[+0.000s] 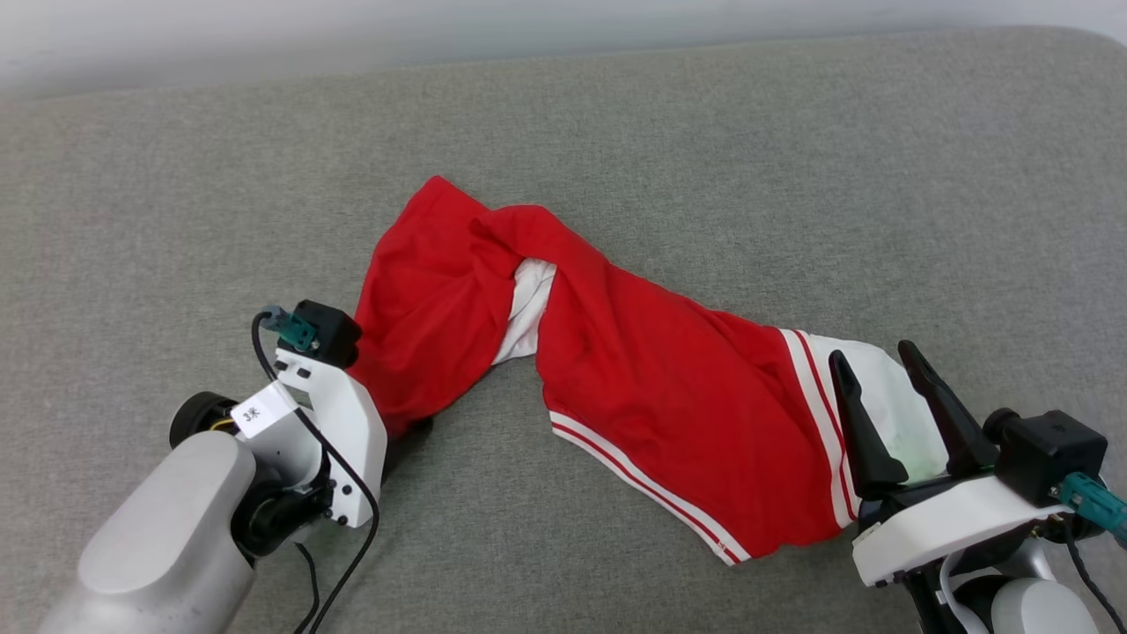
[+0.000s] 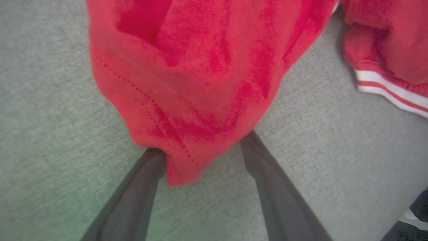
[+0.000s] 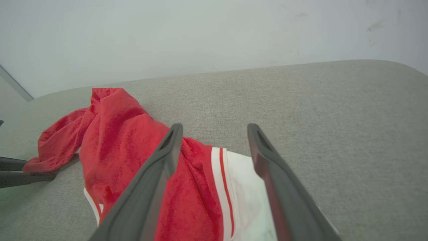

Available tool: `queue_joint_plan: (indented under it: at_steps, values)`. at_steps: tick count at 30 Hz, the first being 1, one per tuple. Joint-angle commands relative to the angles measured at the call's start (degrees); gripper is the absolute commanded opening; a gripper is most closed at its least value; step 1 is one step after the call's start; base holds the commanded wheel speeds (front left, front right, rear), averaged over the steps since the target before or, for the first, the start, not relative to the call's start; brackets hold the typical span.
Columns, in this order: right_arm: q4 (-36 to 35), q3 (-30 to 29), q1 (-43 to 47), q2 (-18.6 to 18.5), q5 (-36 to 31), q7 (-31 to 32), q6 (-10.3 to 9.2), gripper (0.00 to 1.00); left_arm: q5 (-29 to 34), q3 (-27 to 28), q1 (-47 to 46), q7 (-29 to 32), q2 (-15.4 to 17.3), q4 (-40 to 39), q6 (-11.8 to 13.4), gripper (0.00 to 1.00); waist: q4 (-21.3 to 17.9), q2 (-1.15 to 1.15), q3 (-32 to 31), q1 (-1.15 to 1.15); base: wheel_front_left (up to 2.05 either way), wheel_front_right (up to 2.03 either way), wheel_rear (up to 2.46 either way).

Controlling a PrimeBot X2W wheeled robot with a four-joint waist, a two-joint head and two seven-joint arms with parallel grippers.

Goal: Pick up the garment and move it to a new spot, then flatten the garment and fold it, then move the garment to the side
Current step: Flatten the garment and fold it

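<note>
From where I stand, the left hand [image 2: 200,142] sits low at the near left of the grey fabric-covered surface [image 1: 792,158], its white wrist housing tipped down toward the cloth. Its two dark fingers [image 2: 140,187] are spread apart and clamp nothing. A stitched red hem corner [image 2: 180,167] drapes over their tips and hangs down between them, so the tips themselves are hidden.

The red jersey T-shirt [image 1: 634,370] lies crumpled and twisted across the middle of the surface, running from that left hand over to the right one. Its left part is a bunched red fold that rises toward the far side. Just right of that, a strip of white cloth [image 1: 528,308] shows through a twist in the red. Further right the body spreads out flatter, with red-and-white stripe trim [image 1: 634,475] along its near edge. No lettering is on the face I can see.

At the right end a second band of stripes [image 1: 814,423] borders a white sleeve [image 1: 898,414]. The right hand [image 1: 872,352] hovers at the near right with its fingers well apart and pointing toward the far side, gripping nothing. The white sleeve lies between and beneath them. A pale wall [image 3: 200,33] rises behind the surface.
</note>
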Motion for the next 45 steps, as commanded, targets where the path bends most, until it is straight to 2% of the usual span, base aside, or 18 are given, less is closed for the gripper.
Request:
queue_joint_plan:
  at_steps: [1, 9, 18, 25, 33, 39, 40, 41, 42, 43, 45]
  values:
    - [0.4, -0.1, -0.5, 0.1, 0.4, -0.4, -0.02, 1.0, 0.1, -2.3, 2.6, 1.2, -1.3, 1.8, -0.3, 0.0, -0.6, 0.0, 0.5, 0.01, 0.0, 0.0, 0.0]
    - [1.9, -0.6, -1.2, 0.1, 0.9, -1.7, -0.02, 1.0, 3.9, 0.7, -2.9, -5.2, 2.8, -3.6, 0.4, 0.0, -0.5, 0.0, 0.1, 0.01, 0.0, 0.0, 0.0]
    - [2.5, 0.1, -2.9, 0.1, 2.0, -2.5, -0.02, 1.0, 6.3, 5.2, -11.6, -6.4, 7.1, -10.0, 2.2, 0.0, -1.4, 0.0, 1.8, 0.01, 0.0, 0.0, 0.0]
    - [3.6, 1.1, -4.4, 0.1, 2.9, -4.0, -0.02, 1.0, 5.3, 7.2, -20.2, -7.2, 6.2, -5.1, 1.3, 0.0, -3.8, 0.0, 6.1, 0.01, 0.0, 0.0, 0.0]
    - [5.5, 2.5, -6.6, 0.1, 3.8, -6.0, -0.02, 1.0, 6.2, 5.5, -28.3, -8.6, 4.0, 5.7, 0.1, 0.0, -6.5, 0.0, 10.4, 0.01, 0.0, 0.0, 0.0]
    - [6.4, 2.9, -7.7, 0.1, 3.7, -7.5, -0.02, 1.0, 5.4, 3.2, -30.4, -9.2, 1.1, 14.2, -0.3, 0.0, -7.2, 0.0, 11.3, 0.01, 0.0, 0.0, 0.0]
    - [6.5, 2.9, -7.7, 0.1, 3.6, -7.5, -0.02, 1.0, 5.0, 2.8, -30.3, -9.2, 0.7, 15.2, -0.3, 0.16, -7.2, 0.0, 11.2, 0.01, 0.0, 0.0, 0.0]
    - [6.4, 2.9, -7.8, 0.1, 3.3, -7.7, -0.02, 1.0, 4.6, 2.4, -30.3, -9.5, 0.5, 15.9, -0.3, 0.4, -7.1, 0.0, 11.1, 0.01, 0.0, 0.0, 0.0]
    - [6.3, 2.7, -7.9, 0.1, 3.2, -7.8, -0.02, 1.0, 4.5, 2.0, -30.2, -10.4, 0.2, 16.4, -0.3, 0.82, -6.9, 0.0, 10.8, 0.01, 0.0, 0.0, 0.0]
    - [6.3, 2.6, -8.0, 0.1, 3.0, -7.9, -0.02, 1.0, 4.0, 1.7, -30.0, -11.2, -0.2, 16.9, -0.4, 1.0, -6.6, 0.0, 10.5, 0.01, 0.0, 0.0, 0.0]
    - [6.1, 2.4, -8.0, 0.1, 2.6, -7.8, -0.02, 1.0, 3.5, 0.8, -29.4, -13.1, -0.7, 17.4, -0.4, 1.0, -6.1, 0.0, 9.7, 0.01, 0.0, 0.0, 0.0]
